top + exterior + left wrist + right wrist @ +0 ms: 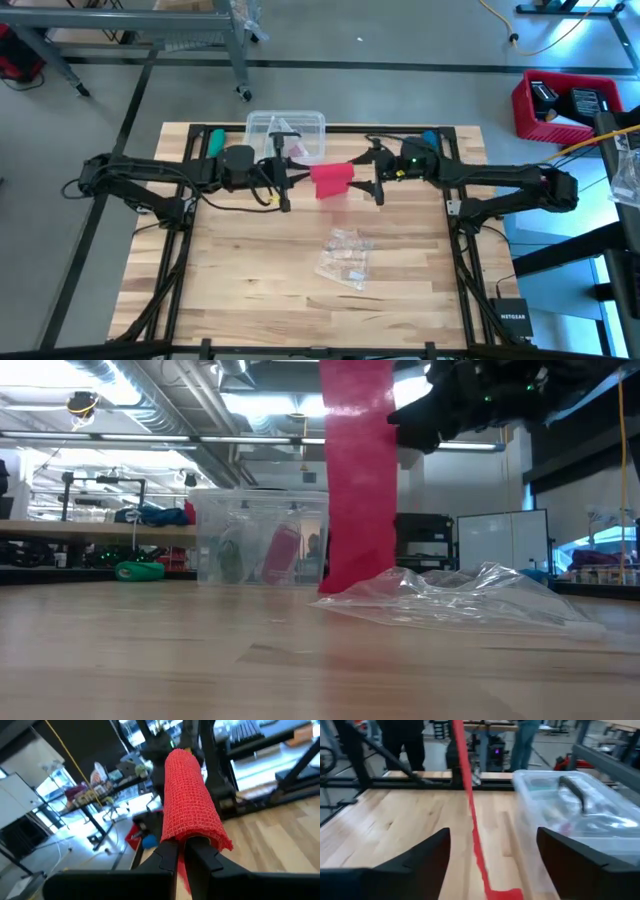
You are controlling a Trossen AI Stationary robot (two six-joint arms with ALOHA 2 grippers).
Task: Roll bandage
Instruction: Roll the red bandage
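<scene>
The red-pink bandage [332,180] hangs as a flat strip [357,480] between my two grippers above the table's far middle. Its lower end [345,582] rests on the wood. My left gripper [287,183] is shut on its upper part [187,795]. My right gripper [377,178] is open just right of the strip. In the right wrist view the strip [466,795] shows edge-on ahead of the gap between its spread fingers [492,855]; I see no touch. My left gripper pinches the bandage's upper end [192,837] between its two shut fingers [167,857]. The mesh cloth lies bunched or wrapped in more than one layer over the fingertips. The fingers come level from the table's left. The rest hangs below them down to the table.
A clear plastic box [287,135] stands at the far edge behind the bandage, and shows in the low view [262,545]. A crumpled clear wrapper [345,255] lies on the wood nearer the front [450,600]. People stand beyond the table [520,740].
</scene>
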